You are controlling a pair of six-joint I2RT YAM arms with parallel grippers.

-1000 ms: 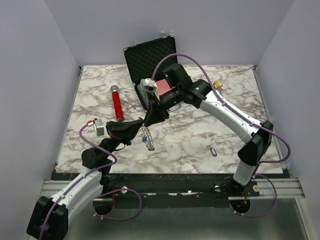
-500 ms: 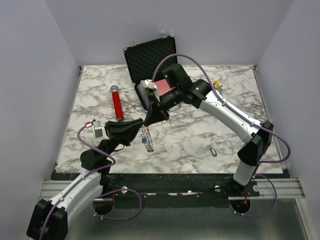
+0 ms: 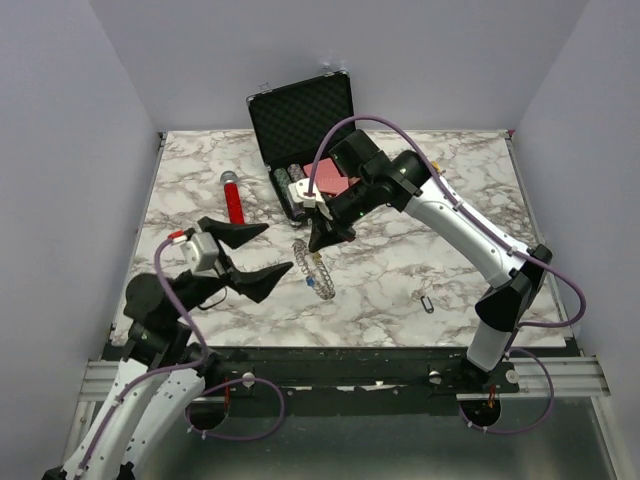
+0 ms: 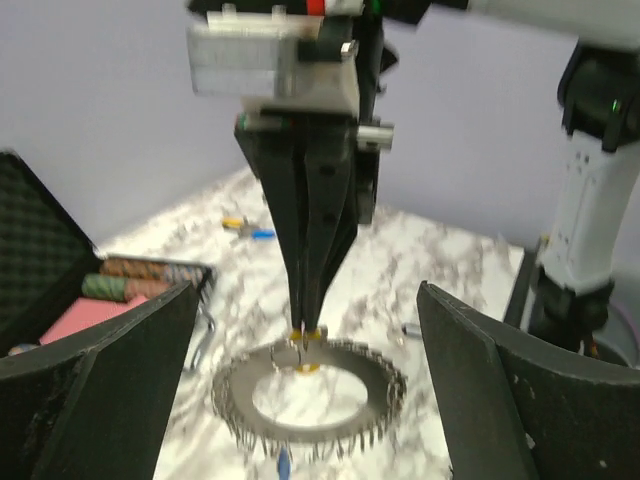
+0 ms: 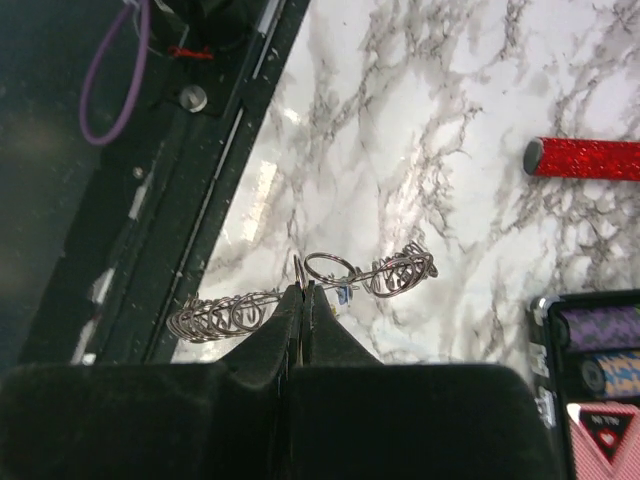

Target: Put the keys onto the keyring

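Observation:
The keyring (image 3: 313, 270), a big silver ring of coiled wire, hangs in the air over mid-table; it shows face-on in the left wrist view (image 4: 312, 428) and edge-on in the right wrist view (image 5: 225, 313). My right gripper (image 3: 318, 244) is shut at its top rim, pinching a yellow-tagged key (image 4: 306, 367) by its small ring. A blue tag (image 4: 283, 463) hangs at the keyring's bottom. My left gripper (image 3: 277, 250) stands wide open just left of the keyring, its fingers (image 4: 110, 385) apart from it. A black-tagged key (image 3: 427, 302) lies to the right.
An open black case (image 3: 300, 105) with poker chips and a red card box stands at the back. A red glitter cylinder (image 3: 233, 205) lies at the left. Another tagged key (image 3: 434, 168) lies far right. The table's front edge runs in front of the keyring (image 5: 215, 215).
My left gripper has opened, let go of the keyring and drawn back to the left. The right gripper has closed at the ring's top and shifted it slightly right.

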